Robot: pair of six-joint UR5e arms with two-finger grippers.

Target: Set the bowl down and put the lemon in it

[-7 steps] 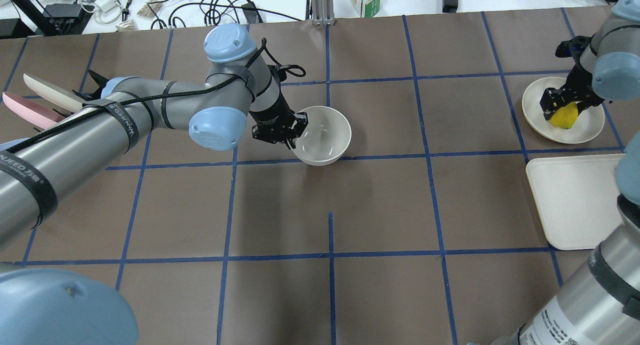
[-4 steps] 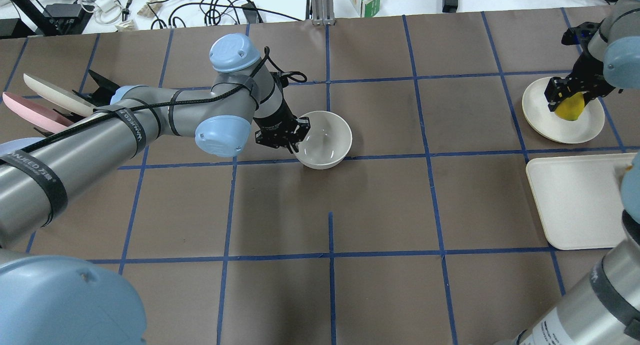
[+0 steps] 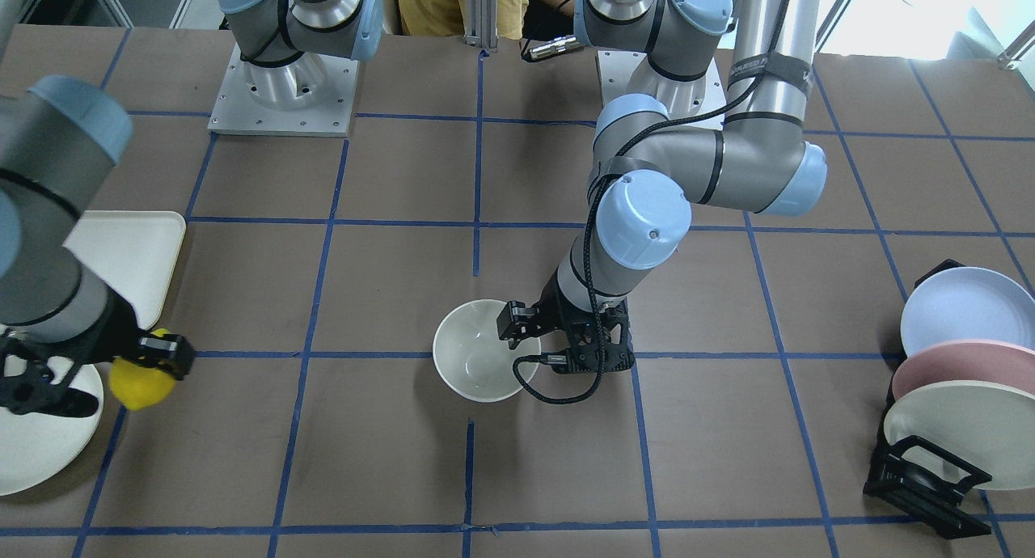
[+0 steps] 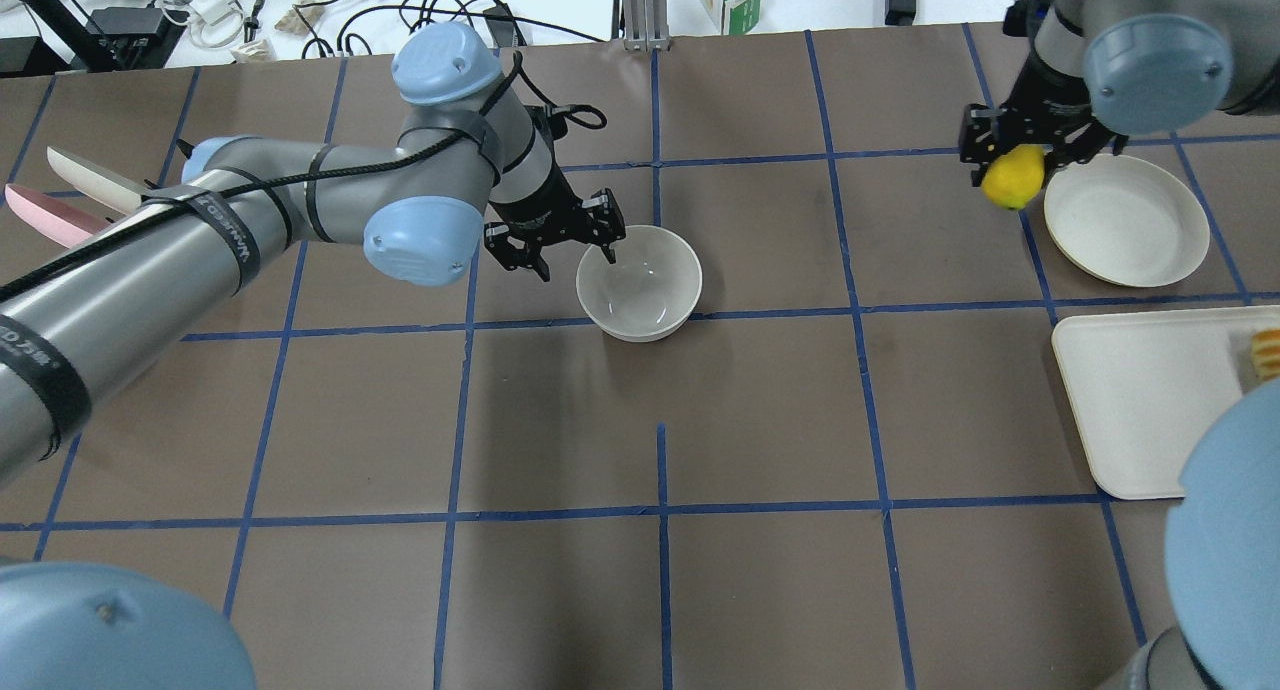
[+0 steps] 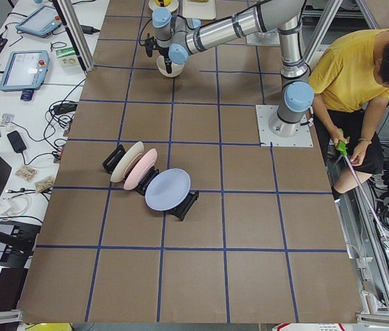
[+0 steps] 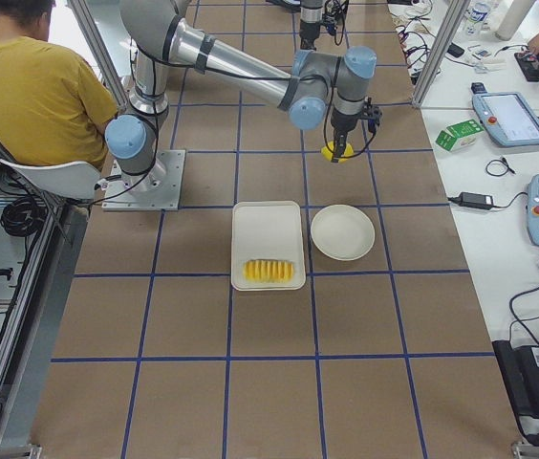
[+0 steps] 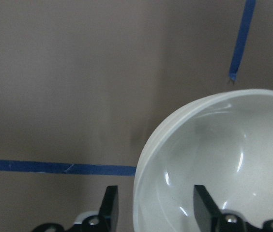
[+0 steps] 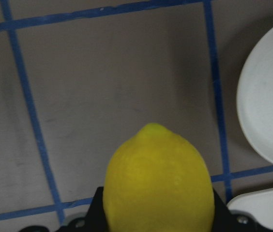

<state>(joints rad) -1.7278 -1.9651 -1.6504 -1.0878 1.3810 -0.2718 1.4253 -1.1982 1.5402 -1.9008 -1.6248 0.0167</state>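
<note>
Edges trim your views
Your right wrist view cuts the lemon (image 8: 158,181) at its bottom edge, your left crops the bowl (image 7: 233,145); overhead, only an end of the ridged bread roll shows

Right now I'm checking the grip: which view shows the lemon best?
Right wrist view: the lemon fills the lower frame, close and sharp. Overhead and front views show it small, near the plate; the right side view, a speck.
</note>
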